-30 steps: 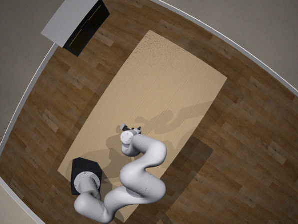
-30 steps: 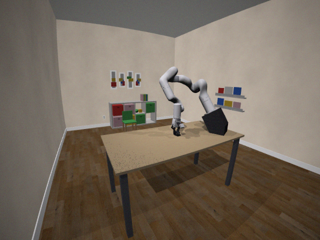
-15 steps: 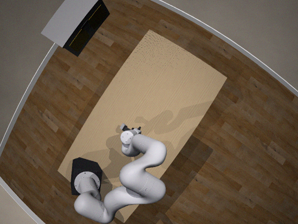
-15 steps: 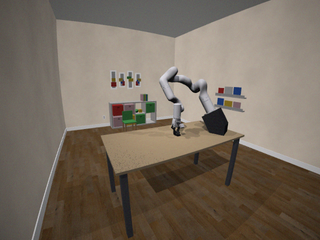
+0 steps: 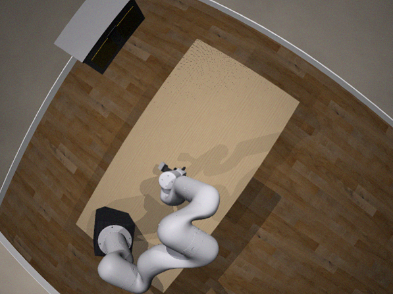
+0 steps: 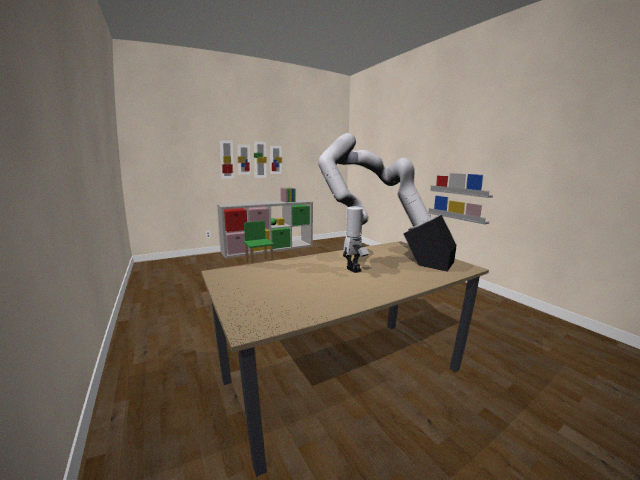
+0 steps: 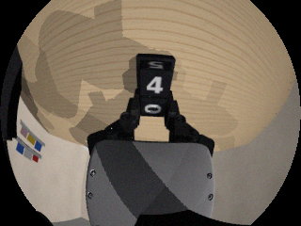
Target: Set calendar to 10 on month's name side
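Note:
In the wrist view a black calendar cube (image 7: pixel 154 85) with a white 4 on the face toward the camera stands between my fingers. Parts of other digits show on the faces above and below the 4. My gripper (image 7: pixel 152 97) is shut on this cube, low over the wooden table. In the top view the gripper (image 5: pixel 172 170) is near the middle of the table's length, and the cube is hidden under the wrist. In the exterior view the gripper (image 6: pixel 353 263) points straight down at the table top. No tray and no second cube show in any view.
The arm's black base box (image 6: pixel 430 242) (image 5: pixel 112 227) sits tilted at the table's corner. A shelf unit with coloured bins (image 6: pixel 264 227) and a green chair (image 6: pixel 256 238) stand by the far wall.

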`<state>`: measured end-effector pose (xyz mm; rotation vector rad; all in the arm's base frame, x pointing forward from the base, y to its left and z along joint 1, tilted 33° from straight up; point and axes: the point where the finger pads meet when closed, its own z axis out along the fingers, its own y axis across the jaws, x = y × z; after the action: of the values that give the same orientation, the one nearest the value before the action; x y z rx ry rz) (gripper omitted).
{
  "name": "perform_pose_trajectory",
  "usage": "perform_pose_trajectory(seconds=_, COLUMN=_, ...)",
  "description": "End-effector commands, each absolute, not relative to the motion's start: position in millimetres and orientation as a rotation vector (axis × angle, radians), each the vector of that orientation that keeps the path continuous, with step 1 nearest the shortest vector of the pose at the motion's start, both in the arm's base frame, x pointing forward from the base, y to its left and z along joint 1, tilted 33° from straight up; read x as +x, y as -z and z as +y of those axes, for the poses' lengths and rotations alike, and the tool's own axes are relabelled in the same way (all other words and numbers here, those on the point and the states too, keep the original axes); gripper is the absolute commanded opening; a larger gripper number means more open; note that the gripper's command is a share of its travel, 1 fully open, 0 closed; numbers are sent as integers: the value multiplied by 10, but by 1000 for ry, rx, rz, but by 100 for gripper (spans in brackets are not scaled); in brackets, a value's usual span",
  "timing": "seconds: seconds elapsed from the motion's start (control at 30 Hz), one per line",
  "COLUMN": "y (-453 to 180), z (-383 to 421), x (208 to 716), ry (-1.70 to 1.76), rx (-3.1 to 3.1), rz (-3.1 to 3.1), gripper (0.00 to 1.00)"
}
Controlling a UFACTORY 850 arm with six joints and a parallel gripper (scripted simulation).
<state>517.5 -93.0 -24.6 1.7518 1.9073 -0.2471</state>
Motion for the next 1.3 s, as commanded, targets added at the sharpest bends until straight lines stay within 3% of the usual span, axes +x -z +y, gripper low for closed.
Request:
perform_pose_trajectory(seconds=0.0, y=243, z=-928, x=5179, ry=246, rx=1751, rz=1907, gripper=29)
perform_pose_trajectory(seconds=0.87, y=226, z=-919, x=5174, ry=246, rx=1751, rz=1907, gripper=29)
perform_pose_trajectory(seconds=1.27, y=-286, z=-629, x=5016, ry=246, rx=1751, rz=1907, gripper=29)
